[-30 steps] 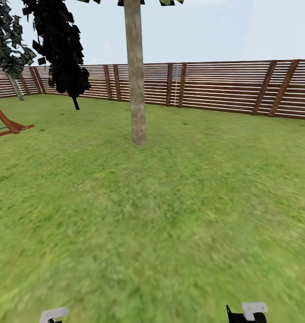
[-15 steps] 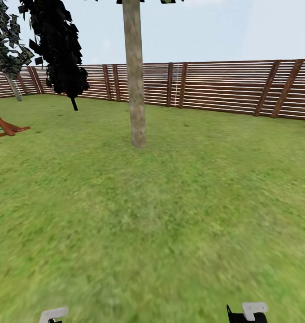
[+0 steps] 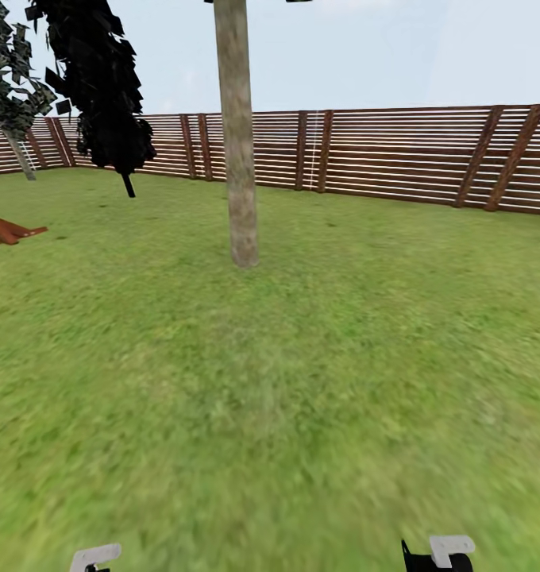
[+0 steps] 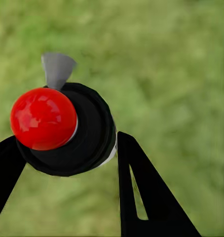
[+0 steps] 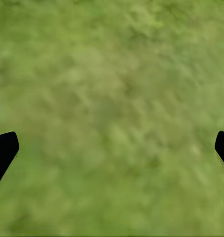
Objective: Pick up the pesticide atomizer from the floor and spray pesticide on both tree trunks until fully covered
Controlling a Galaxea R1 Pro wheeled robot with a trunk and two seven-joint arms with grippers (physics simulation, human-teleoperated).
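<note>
In the left wrist view, the pesticide atomizer (image 4: 43,118) shows a red round cap, a black collar and a grey nozzle tip. My left gripper (image 4: 67,141) is shut on it, with a black finger (image 4: 141,192) pressed against each side, above blurred grass. The right gripper (image 5: 115,143) is open and holds nothing, its fingertips far apart over the lawn. One tree trunk (image 3: 238,135), grey-tan and mottled, stands straight ahead on the grass floor (image 3: 286,381), a few metres off. Its crown is cut off by the picture's top edge.
A brown slatted fence (image 3: 381,155) closes the back of the garden. A blackish narrow tree (image 3: 103,87) and a leafy tree (image 3: 12,95) stand at the far left. An orange-brown frame (image 3: 8,230) lies at the left edge. White arm parts (image 3: 95,556) show at the bottom.
The whole head view has shifted: the trunk's base sits slightly lower and larger, and the orange frame slid left. The camera has moved toward the tree. The arms hold their pose.
</note>
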